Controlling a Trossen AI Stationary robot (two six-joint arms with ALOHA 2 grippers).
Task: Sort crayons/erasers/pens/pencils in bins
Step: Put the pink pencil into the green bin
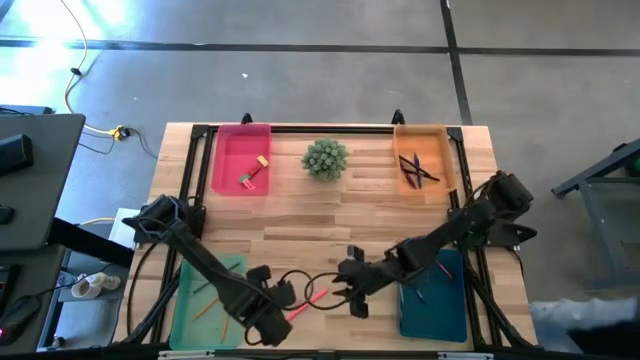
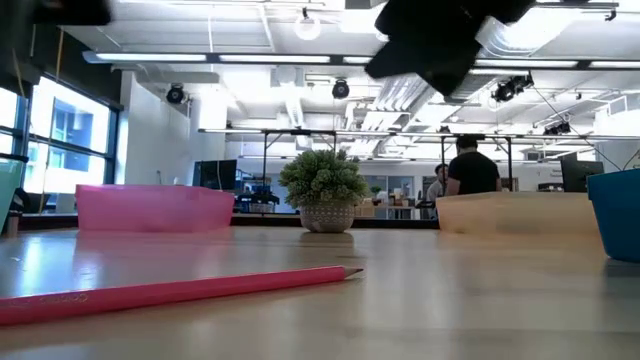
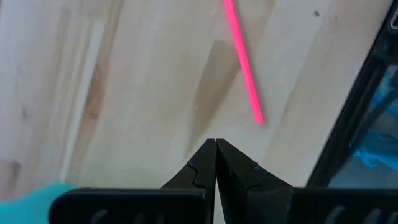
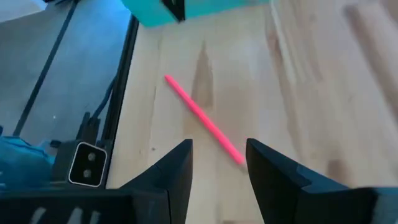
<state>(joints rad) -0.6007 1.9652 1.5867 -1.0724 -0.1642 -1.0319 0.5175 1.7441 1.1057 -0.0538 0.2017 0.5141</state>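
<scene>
- Pink pencil (image 1: 312, 297) loose on the surface (image 1: 340, 215), between both claws; unsorted.
- Right claw (image 4: 217, 163) parted, empty, poised over it.
- Left claw (image 3: 216, 149) closed, empty.
- Bins (image 1: 241, 158) already hold items.

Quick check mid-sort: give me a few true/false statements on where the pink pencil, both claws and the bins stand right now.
1. The long pink pencil lies on the bare wooden table. True.
2. The left claw is open wide. False: its fingers are shut together, holding nothing.
3. The right claw is open, above the pencil. True.
4. The translucent orange plastic bin is empty. False: dark and blue items lie in it.
5. The small green potted plant stands between the translucent pink plastic bin and the orange one. True.
</scene>
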